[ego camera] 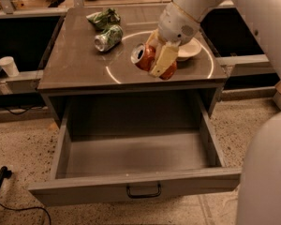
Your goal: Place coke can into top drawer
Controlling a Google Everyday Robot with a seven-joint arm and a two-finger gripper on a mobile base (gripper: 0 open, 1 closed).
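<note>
Camera view: hand (pixel 157 63) above countertop edge (pixel 84 81)

**Can Held Above Table Front, Drawer Pulled Out Below**

The end effector (pixel 159 62) hung over the front part of the table (pixel 75 64), gripping the coke can (pixel 144 57), which lay tilted between its fingers. A bowl (pixel 193 50) sat on the table just behind and to the right of it. Left of the end effector lay a second can (pixel 108 37) on its side, with a crumpled bag (pixel 103 18) behind that. Beneath the table, the top drawer (pixel 84 191) stood pulled out toward the camera, its handle (pixel 144 190) at the middle of its front. A cup (pixel 8 65) stood on a ledge left of the table.
</note>
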